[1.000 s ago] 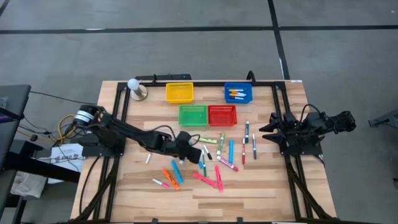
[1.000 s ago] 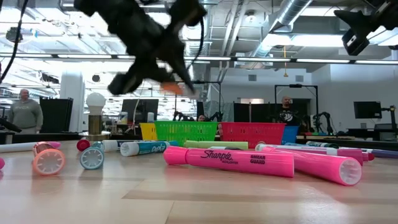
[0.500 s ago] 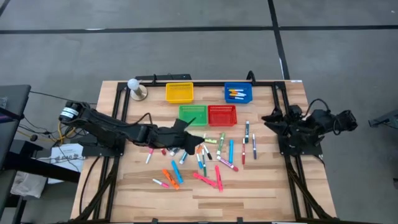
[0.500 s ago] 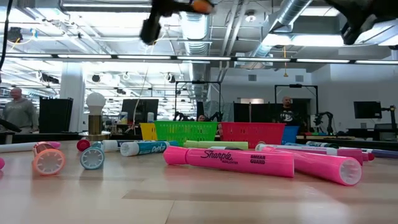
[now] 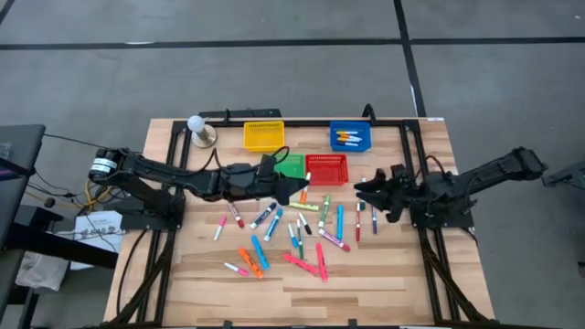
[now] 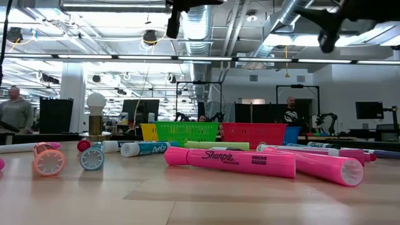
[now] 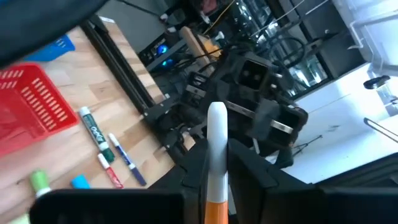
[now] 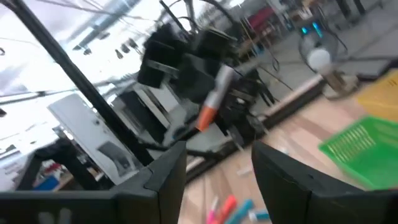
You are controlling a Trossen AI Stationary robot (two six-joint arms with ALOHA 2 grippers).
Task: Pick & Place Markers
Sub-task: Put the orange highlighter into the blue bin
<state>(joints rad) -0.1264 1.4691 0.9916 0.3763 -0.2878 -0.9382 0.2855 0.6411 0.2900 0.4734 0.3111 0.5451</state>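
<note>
My left gripper (image 5: 297, 190) hovers above the table beside the green basket (image 5: 291, 164) and the red basket (image 5: 326, 169), shut on an orange marker with a white end (image 7: 216, 134). That marker also shows in the right wrist view (image 8: 213, 99). Many other markers (image 5: 302, 233) lie flat and scattered on the wooden table (image 5: 384, 274); up close they show as pink ones (image 6: 231, 162). My right gripper (image 5: 367, 194) stands open above the markers at the table's right, its fingers (image 8: 165, 180) spread, holding nothing. My left gripper pinches the marker's orange barrel (image 7: 216, 205) between its two fingers (image 7: 196, 167). The fingers reach nearly level from the table's left and lie across the marker. Its white end (image 7: 216, 121) sticks out sideways from the fingertips. The marker is lifted clear of the table.
A yellow basket (image 5: 263, 135) and a blue basket (image 5: 350, 137) holding a few markers stand at the far edge. A white bulb on a round base (image 5: 198, 128) is at the far left. A black frame (image 5: 274, 119) borders the table. People stand in the room behind (image 6: 12, 112).
My left gripper has risen with the orange marker and gone toward the far right, to the green and red baskets, tipping from pointing down to nearly level. My right arm has stretched out toward the table's left, over the markers on the right.
</note>
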